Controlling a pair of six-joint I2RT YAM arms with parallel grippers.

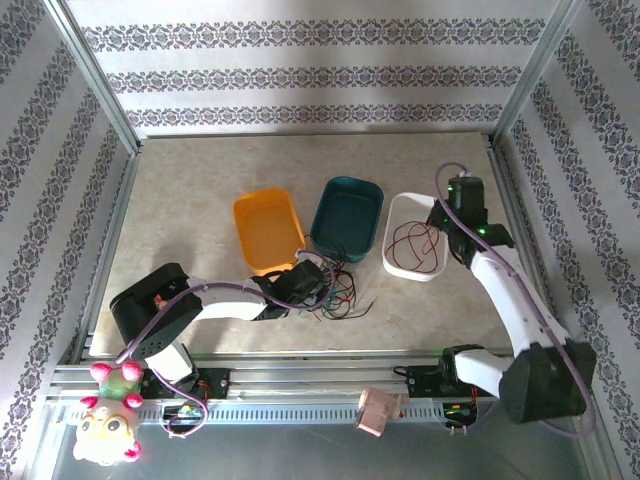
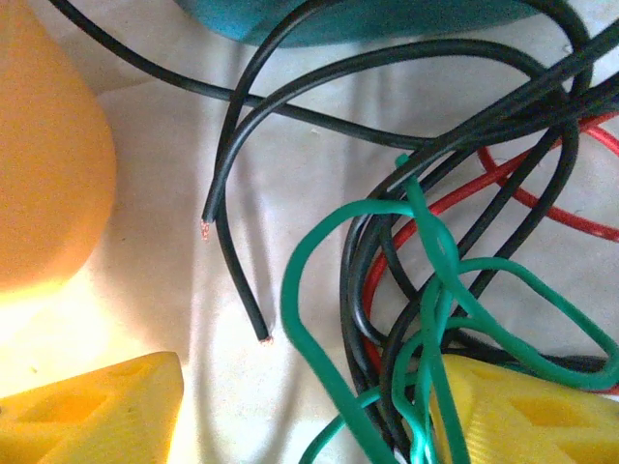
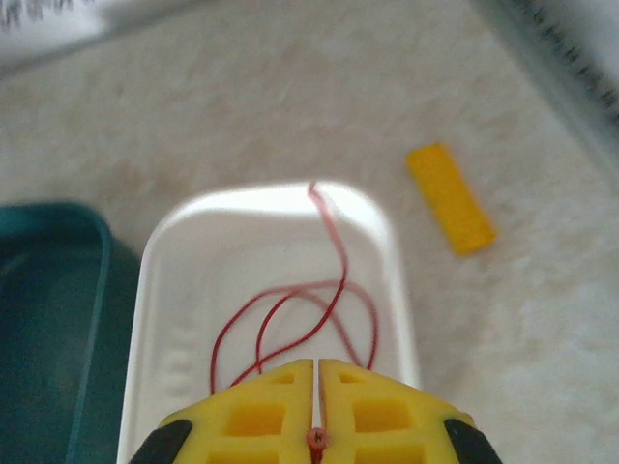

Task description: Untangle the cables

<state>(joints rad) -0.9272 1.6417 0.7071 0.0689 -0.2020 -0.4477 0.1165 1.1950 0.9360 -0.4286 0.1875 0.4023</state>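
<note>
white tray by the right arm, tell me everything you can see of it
The white tray is a shallow rounded-rectangle dish with a raised rim, looking like smooth plastic. It sits flat on the table, right side, close beside the teal tray. Inside lies a looped red cable, one end reaching the far rim. The shut right claw above its near end pinches that cable.

Place: you're looking into a lab-style robot test cell.
Walls: patterned wallpaper panels (image 1: 300, 70) set between bare aluminium posts (image 1: 95, 75).
Base: a marble-look table (image 1: 190, 210), boxed in on three sides.
Near edge: a metal rail (image 1: 300, 372) carries the left arm (image 1: 225, 300) and right arm (image 1: 505, 290).
Mascot: a plush toy (image 1: 110, 425) sits out front.
</note>
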